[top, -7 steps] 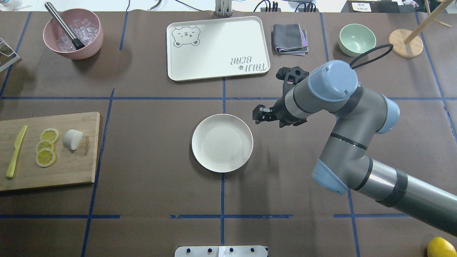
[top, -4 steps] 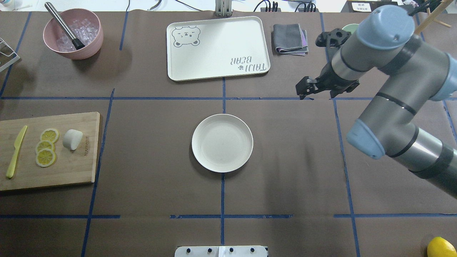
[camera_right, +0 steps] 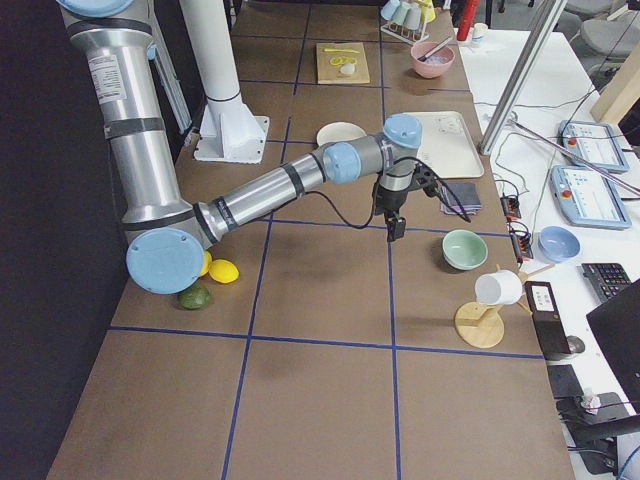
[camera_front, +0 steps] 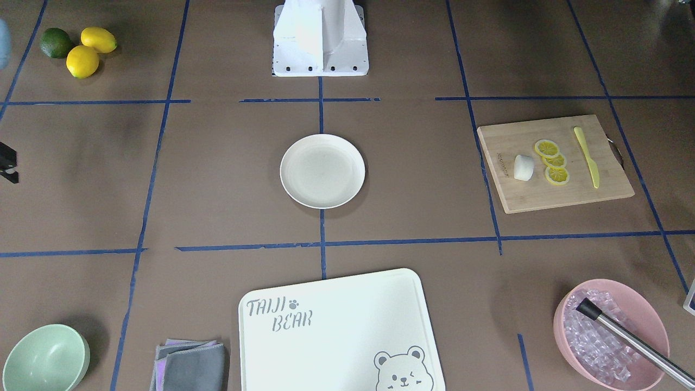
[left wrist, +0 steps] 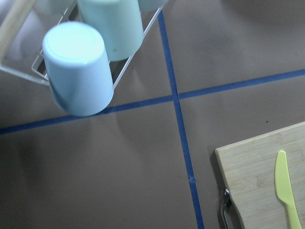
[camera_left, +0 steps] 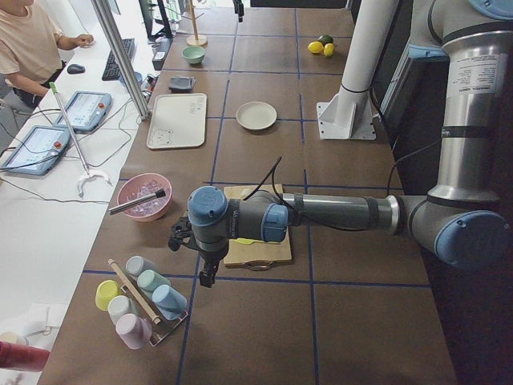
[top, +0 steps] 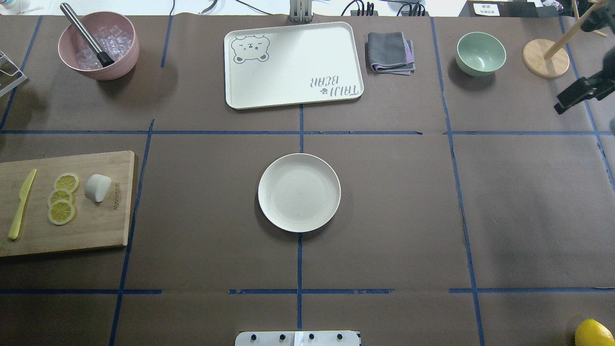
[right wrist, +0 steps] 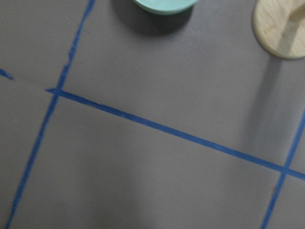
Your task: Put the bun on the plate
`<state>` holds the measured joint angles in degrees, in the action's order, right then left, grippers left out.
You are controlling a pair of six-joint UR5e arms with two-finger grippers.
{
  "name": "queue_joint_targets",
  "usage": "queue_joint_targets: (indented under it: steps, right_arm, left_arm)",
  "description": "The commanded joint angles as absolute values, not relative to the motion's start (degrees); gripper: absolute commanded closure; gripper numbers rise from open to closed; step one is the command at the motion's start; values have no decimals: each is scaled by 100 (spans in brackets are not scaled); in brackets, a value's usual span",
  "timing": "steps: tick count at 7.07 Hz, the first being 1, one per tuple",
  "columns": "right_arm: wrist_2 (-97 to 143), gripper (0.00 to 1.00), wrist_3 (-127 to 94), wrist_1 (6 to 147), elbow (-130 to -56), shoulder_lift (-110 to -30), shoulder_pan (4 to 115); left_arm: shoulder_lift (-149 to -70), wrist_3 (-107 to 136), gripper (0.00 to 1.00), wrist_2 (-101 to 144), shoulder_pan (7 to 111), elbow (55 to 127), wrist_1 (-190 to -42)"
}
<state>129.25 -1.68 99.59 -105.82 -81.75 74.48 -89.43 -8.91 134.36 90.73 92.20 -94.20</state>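
The bun (top: 98,187) is a small white lump lying on the wooden cutting board (top: 96,226) at the table's left, beside the lemon slices (top: 62,198). The cream plate (top: 299,192) sits bare at the table's centre, far from the bun (camera_front: 523,167). My right gripper (top: 559,106) shows only as a dark shape at the right edge, near the wooden stand; its state is unclear. My left gripper (camera_left: 207,277) hangs past the board's outer end by the cup rack, seen only in the exterior left view. Neither gripper is near the bun.
A yellow knife (top: 21,204) lies on the board. At the back are a pink ice bowl with a tool (top: 98,45), the bear-printed tray (top: 293,65), a grey cloth (top: 390,52), a mint bowl (top: 480,54) and a wooden stand (top: 545,57). A cup rack (camera_left: 140,301) stands beyond the board.
My right arm has swung away from beside the plate, toward the right and back, until only its gripper shows at the right edge. Bun and plate have not moved.
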Motion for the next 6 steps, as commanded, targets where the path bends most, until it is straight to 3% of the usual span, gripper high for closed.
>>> queue_joint_targets:
  steps: [1,4,6]
  right_arm:
    - [13060,0,1418,9958,-10564,-9137,8346]
    - [13034,0,1389,9923,-10582,-9790,8517]
    - [13043,0,1266,9914,-10600,-9756,8517]
  left_arm:
    - [-8982,-818,0,13473,9070,9254,-9501]
    - [-8947,-539,0,13439,8844,9306,-10396]
    - [-9288,1465,0,13421,7791,9517,-10519]
